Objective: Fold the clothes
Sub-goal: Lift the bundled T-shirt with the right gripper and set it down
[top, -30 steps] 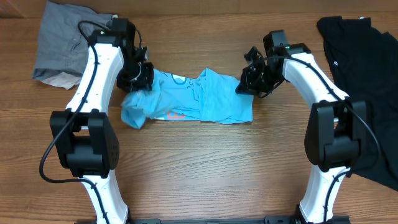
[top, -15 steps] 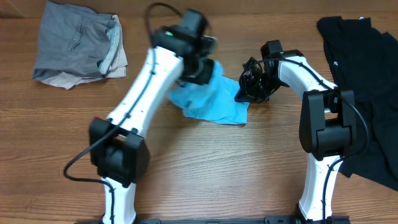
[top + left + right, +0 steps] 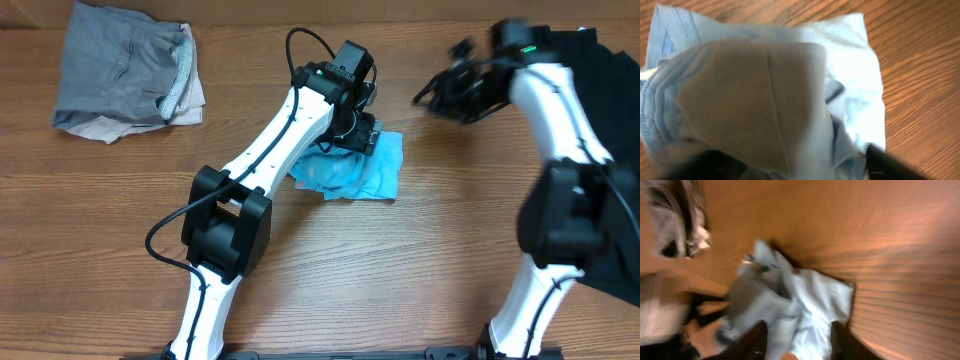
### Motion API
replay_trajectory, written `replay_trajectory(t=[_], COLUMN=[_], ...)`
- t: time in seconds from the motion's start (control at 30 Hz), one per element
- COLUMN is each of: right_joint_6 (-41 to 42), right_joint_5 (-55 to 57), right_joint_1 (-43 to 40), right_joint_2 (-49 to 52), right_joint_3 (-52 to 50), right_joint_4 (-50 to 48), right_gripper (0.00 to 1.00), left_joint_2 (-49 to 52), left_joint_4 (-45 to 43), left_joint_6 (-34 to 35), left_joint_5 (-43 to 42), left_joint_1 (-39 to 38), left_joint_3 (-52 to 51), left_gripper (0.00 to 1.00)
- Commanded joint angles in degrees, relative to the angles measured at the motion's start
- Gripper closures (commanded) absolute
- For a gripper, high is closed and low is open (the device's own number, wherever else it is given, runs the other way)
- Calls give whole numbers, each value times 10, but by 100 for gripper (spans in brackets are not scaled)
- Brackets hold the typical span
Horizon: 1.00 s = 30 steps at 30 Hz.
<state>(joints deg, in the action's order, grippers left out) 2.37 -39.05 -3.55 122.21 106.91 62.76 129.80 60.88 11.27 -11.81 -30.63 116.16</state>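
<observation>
A light blue T-shirt (image 3: pixel 850 75) fills most of the view, crumpled into soft layers on the wooden table (image 3: pixel 920 60), which shows along the top edge and down the right side. One thick fold rises close to the lens; in shadow it looks greyish, with a fine ribbed weave and a seam running down it. A dark finger (image 3: pixel 887 162) of the left gripper (image 3: pixel 790 170) juts in at the lower right, touching the cloth, and the gripper is opening, letting go of the fold.
</observation>
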Motion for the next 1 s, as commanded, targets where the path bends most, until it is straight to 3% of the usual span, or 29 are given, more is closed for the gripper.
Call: replay_trajectory(t=[0.0, 0.2, 0.4, 0.63, 0.8, 0.97], right_joint_6=[-2, -10, -18, 2, 94, 159], right_joint_5=[-16, -16, 7, 125, 292, 349], right_joint_1=[-43, -78, -47, 99, 241, 324], right_joint_2=[-78, -91, -90, -79, -62, -13], right_joint_3=[57, 57, 55, 45, 45, 45], right_joint_4=[15, 52, 75, 66, 23, 5], right_gripper=[48, 45, 43, 41, 34, 34], left_joint_2=[-1, -2, -2, -2, -1, -1], left_joint_4=[-14, 28, 130, 198, 243, 261], left_joint_6=[1, -6, -3, 8, 8, 7], left_joint_5=[-34, -42, -41, -41, -1, 63], left_joint_1=[2, 7, 71, 204, 286, 323], left_joint_3=[22, 140, 338, 426, 421, 421], left_gripper=[0, 0, 0, 0, 0, 0])
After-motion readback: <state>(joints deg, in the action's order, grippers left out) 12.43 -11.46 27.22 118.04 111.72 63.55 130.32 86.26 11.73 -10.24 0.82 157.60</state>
